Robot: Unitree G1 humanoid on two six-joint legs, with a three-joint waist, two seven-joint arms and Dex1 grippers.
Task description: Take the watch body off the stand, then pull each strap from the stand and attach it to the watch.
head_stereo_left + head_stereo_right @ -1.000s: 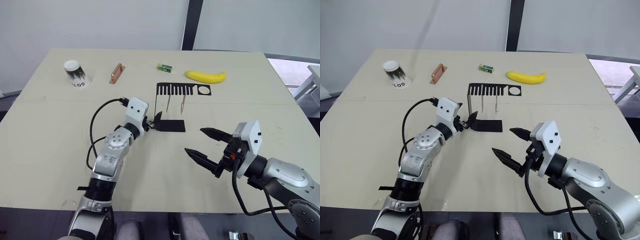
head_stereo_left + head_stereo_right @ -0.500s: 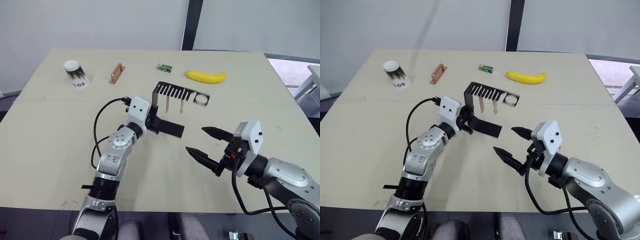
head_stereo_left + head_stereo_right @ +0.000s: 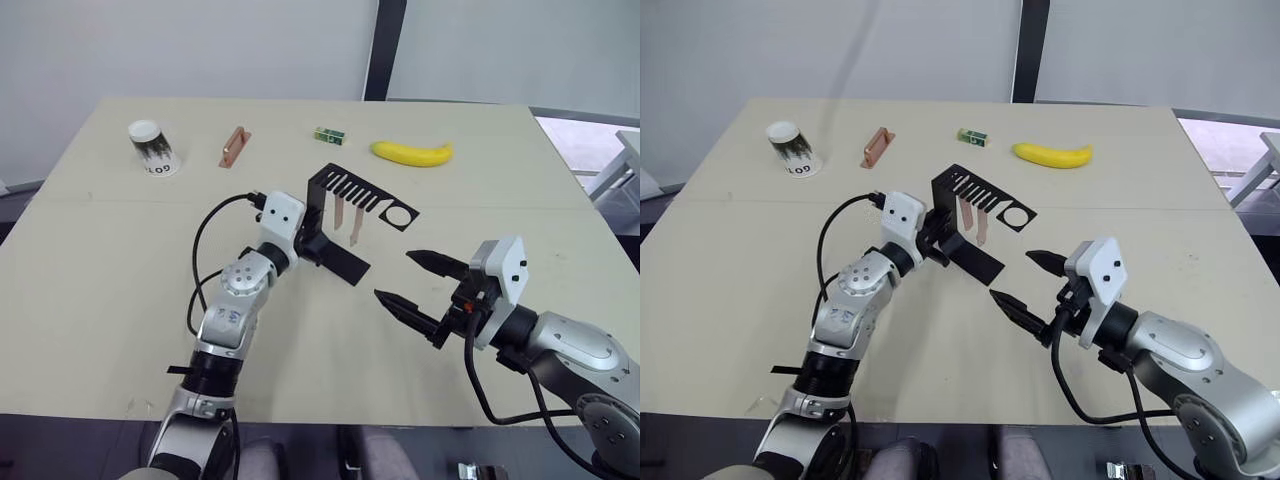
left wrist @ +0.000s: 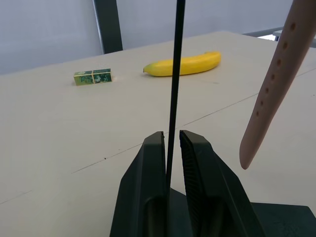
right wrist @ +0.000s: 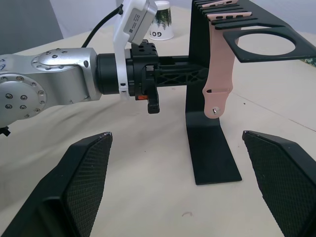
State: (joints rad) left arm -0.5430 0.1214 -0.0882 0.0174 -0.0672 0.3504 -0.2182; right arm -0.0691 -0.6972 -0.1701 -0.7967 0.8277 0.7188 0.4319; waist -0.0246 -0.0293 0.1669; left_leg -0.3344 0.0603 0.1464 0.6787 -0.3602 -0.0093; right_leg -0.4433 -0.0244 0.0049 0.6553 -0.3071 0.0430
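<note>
Black sheet-metal stand (image 3: 340, 215) sat mid-counter, its upright clenched in the left hand (image 3: 305, 232). Two pink straps (image 3: 974, 220) hung lengthwise down from its slotted top arm, straight ahead of the spread, empty right hand (image 3: 420, 288), the nearer free one. No watch body could be made out.

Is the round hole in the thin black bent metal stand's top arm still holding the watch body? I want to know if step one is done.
No: the round hole in the thin black bent metal stand shows bare table through it.
</note>
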